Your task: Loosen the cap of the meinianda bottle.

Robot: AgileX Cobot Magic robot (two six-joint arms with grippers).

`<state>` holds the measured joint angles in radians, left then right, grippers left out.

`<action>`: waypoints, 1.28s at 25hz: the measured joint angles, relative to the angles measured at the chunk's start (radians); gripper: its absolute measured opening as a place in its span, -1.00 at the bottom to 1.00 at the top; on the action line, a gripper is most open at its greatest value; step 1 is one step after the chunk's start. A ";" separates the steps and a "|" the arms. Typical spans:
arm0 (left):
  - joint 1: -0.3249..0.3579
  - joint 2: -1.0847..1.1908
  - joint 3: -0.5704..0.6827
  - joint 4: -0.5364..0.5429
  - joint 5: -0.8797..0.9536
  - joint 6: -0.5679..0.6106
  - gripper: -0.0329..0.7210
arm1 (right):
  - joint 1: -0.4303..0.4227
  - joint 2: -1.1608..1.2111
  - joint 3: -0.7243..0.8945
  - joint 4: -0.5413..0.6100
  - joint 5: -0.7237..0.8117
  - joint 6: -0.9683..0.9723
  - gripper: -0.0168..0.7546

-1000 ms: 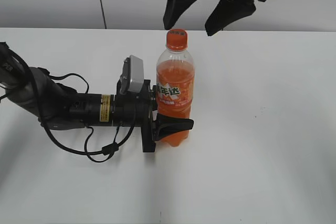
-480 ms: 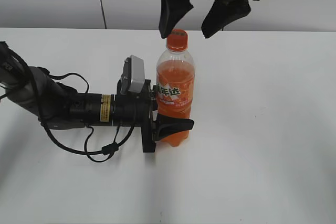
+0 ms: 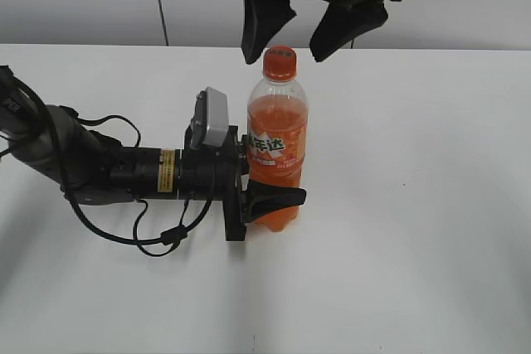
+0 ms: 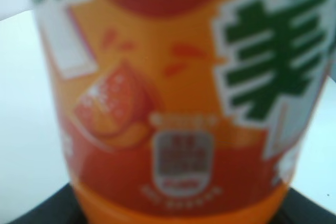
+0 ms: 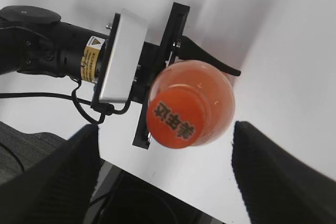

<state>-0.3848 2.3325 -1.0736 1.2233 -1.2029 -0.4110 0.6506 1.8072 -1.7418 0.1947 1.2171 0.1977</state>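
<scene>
The meinianda bottle [image 3: 276,151] stands upright on the white table, full of orange drink, with its orange label filling the left wrist view [image 4: 173,103]. Its orange cap [image 3: 280,62] also shows from above in the right wrist view [image 5: 173,117]. My left gripper [image 3: 270,196] lies along the table and is shut on the bottle's lower body. My right gripper [image 3: 294,37] hangs open just above the cap, one finger on each side, not touching it. In the right wrist view its fingers [image 5: 165,174] flank the cap.
The white table [image 3: 415,205] spreads around the bottle. The left arm and its cables [image 3: 108,176] lie across the table's left side. A grey wall stands behind the table.
My right gripper has shifted left, so its open fingers now straddle the cap. The bottle and the left gripper have not moved.
</scene>
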 joint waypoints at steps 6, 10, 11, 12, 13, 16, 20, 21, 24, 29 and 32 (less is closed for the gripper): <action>0.000 0.000 0.000 0.000 0.000 0.000 0.13 | 0.004 0.050 -0.066 -0.024 0.001 0.003 0.56; 0.000 0.000 0.000 0.000 0.000 0.000 0.13 | 0.004 0.076 -0.071 -0.024 0.001 0.005 0.56; 0.000 0.000 0.000 0.000 0.000 0.000 0.13 | 0.004 0.081 -0.071 -0.023 0.001 0.005 0.56; 0.000 0.000 0.000 0.000 0.001 0.000 0.13 | 0.004 0.083 -0.071 -0.023 0.001 0.005 0.53; 0.000 0.000 0.000 0.000 0.001 0.000 0.13 | 0.004 0.084 -0.071 -0.024 0.001 0.005 0.50; 0.000 0.000 0.000 0.000 0.002 0.000 0.13 | 0.004 0.085 -0.071 -0.024 0.001 0.004 0.40; 0.000 0.000 0.000 0.000 0.002 0.000 0.13 | 0.006 0.085 -0.071 -0.023 0.001 -0.003 0.37; 0.000 0.000 0.000 0.000 0.002 0.000 0.13 | 0.010 0.085 -0.068 -0.023 0.001 -0.005 0.37; 0.000 0.000 0.000 0.000 0.002 0.000 0.13 | 0.021 0.081 -0.058 -0.023 0.001 -0.008 0.37; 0.000 0.000 0.000 0.000 0.002 0.000 0.13 | 0.021 0.080 -0.057 -0.035 0.001 -0.011 0.34; 0.000 0.000 0.000 0.000 0.002 0.000 0.13 | 0.021 0.078 -0.056 -0.054 0.001 -0.011 0.34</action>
<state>-0.3848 2.3325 -1.0736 1.2233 -1.2011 -0.4110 0.6716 1.8857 -1.7983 0.1405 1.2178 0.1867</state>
